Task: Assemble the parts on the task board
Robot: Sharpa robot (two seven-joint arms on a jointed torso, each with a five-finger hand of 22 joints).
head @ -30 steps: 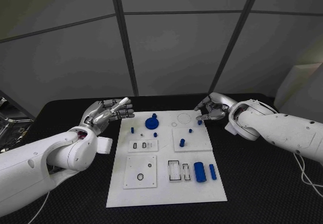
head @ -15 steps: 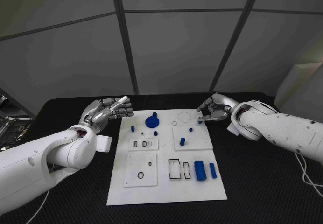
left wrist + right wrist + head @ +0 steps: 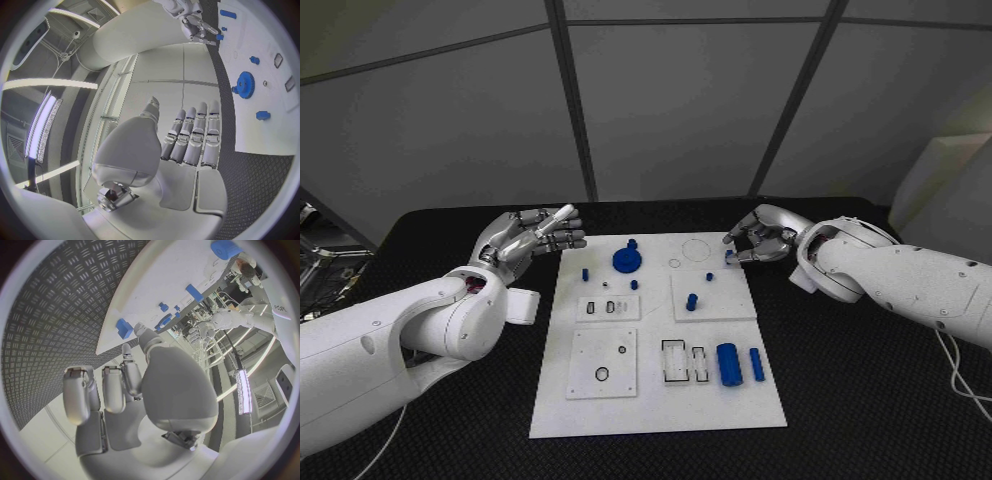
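Both hands hang at the white plastic task board's (image 3: 656, 400) far corners: my left hand (image 3: 531, 238) open, fingers nearly straight, empty; my right hand (image 3: 759, 238) curled over the small blue peg (image 3: 727, 263), grasp unclear.

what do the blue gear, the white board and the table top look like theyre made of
Blue gear: likely matte plastic, uniform colour, no glint. Task board: smooth white plastic or coated sheet, hard to tell. Table: black, with a raised tread pattern, possibly a rubber mat.

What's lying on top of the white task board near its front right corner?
On the task board, a thick blue cylinder and a thinner blue bar lie side by side, beside a plate with rectangular slots. Anything beneath them is hidden.
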